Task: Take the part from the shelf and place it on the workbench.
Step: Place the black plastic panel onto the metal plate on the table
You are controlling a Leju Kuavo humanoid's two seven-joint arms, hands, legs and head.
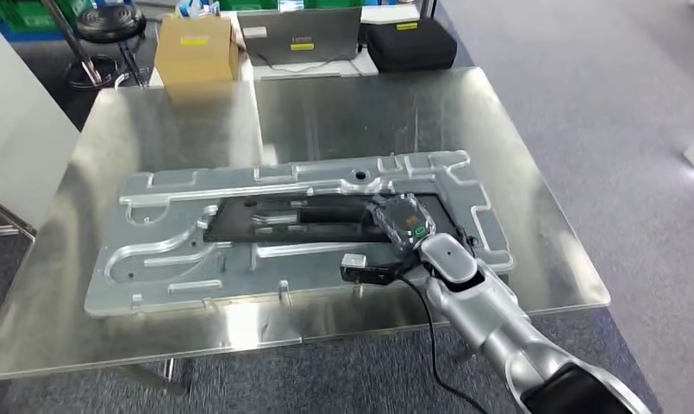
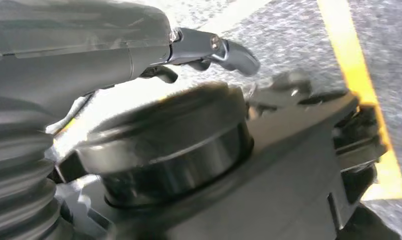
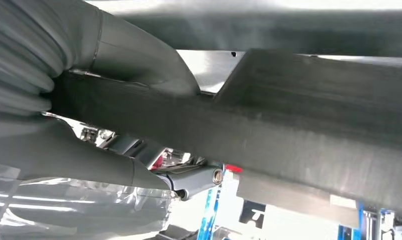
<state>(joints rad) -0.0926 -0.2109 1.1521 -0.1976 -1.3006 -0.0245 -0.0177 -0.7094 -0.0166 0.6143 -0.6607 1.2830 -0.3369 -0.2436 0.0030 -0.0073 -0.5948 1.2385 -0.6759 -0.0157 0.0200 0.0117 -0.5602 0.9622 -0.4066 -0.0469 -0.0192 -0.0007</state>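
A long flat black part (image 1: 300,220) is held up above a silver machined fixture plate (image 1: 171,259) on the shiny metal workbench (image 1: 153,129). My right hand (image 1: 403,226) is at the part's right end, its silver arm reaching in from the lower right. In the right wrist view the black part (image 3: 298,120) runs across the frame, and my right hand (image 3: 114,55) grips it with the thumb on one face and the fingers (image 3: 199,182) on the other. My left hand (image 2: 139,50) hangs over the grey floor, fingers (image 2: 233,52) apart, holding nothing.
Behind the workbench stand a cardboard box (image 1: 195,47), a laptop (image 1: 302,36) and a black case (image 1: 409,43). A black stool (image 1: 110,21) is at the far left, with a white cabinet (image 1: 15,138) beside the bench. A black cable (image 1: 429,328) hangs from my right wrist.
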